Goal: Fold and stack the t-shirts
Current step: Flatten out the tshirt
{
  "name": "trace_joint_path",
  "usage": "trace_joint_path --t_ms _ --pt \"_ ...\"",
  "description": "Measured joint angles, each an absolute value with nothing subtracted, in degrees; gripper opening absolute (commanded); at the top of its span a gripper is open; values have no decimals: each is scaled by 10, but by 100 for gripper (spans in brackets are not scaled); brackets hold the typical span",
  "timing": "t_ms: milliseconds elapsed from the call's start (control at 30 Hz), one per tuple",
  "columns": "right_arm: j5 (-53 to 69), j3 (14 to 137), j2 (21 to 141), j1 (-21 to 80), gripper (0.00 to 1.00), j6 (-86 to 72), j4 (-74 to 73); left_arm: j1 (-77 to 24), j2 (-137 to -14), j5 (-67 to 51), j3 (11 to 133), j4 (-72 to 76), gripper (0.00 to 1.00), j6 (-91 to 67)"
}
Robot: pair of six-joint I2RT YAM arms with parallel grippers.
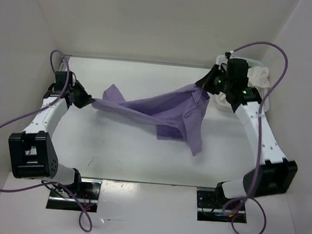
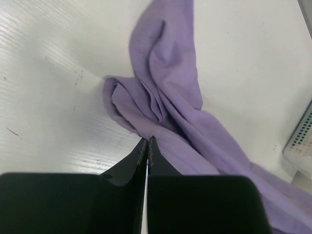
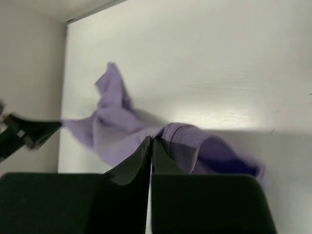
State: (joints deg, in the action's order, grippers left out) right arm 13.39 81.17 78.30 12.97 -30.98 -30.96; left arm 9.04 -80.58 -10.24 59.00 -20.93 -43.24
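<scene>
Left claw [image 1: 89, 102] pinches lavender t-shirt [image 1: 165, 109]; right claw [image 1: 201, 87] pinches its other end

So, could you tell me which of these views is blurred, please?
Right wrist: soft throughout, the lavender shirt and the left tool smeared. Left wrist: sharp, cloth folds crisp. Top external: clear, evenly lit, soft shadow under the shirt.

The lavender t-shirt [image 1: 167, 111] is stretched over the table [image 1: 113, 157], clamped at opposite ends by the left gripper [image 1: 89, 102] and the right gripper [image 1: 204, 86]. An off-white t-shirt [image 1: 259, 77] is seen in the basket [image 1: 223, 59].
</scene>
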Motion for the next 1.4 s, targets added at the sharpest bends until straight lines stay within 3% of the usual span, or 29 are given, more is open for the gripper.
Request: trace_joint_path --t_ms 100,233,333,467,500,533,567,667,733,767,867,900,1033,1133,1400 --pt "146 832 878 92 1 -309 -290 94 -806 -98 590 -215 0 -432" --pt "125 947 1100 80 30 -305 -293 93 -806 -94 590 -221 0 -422" --pt "106 973 1176 81 50 -306 -296 93 -806 -91 590 -222 0 -421" --pt "77 892 1109 83 45 -304 -293 93 -806 -90 588 -223 0 -420" --pt "74 852 1064 84 40 -308 -285 93 -806 -90 587 -222 0 -420" --pt "70 812 1018 85 24 -313 -273 93 -805 -90 585 -221 0 -420" --pt "66 766 964 85 17 -318 -265 93 -805 -91 581 -218 0 -420" --pt "55 640 826 86 12 -349 -238 93 -805 -93 572 -214 0 -420" --pt "53 579 786 79 19 -359 -230 93 -805 -94 569 -214 0 -420" --pt "53 555 782 67 33 -363 -231 93 -805 -95 569 -214 0 -419" --pt "45 527 818 29 56 -369 -232 93 -805 -102 569 -210 0 -419" --pt "39 515 827 19 58 -371 -236 93 -805 -103 569 -208 0 -419" --pt "22 466 798 -17 59 -386 -253 92 -805 -112 569 -204 0 -420" --pt "28 438 762 -34 52 -409 -251 88 -805 -116 567 -197 0 -420" --pt "43 403 759 -46 52 -468 -230 70 -805 -123 561 -190 0 -420"
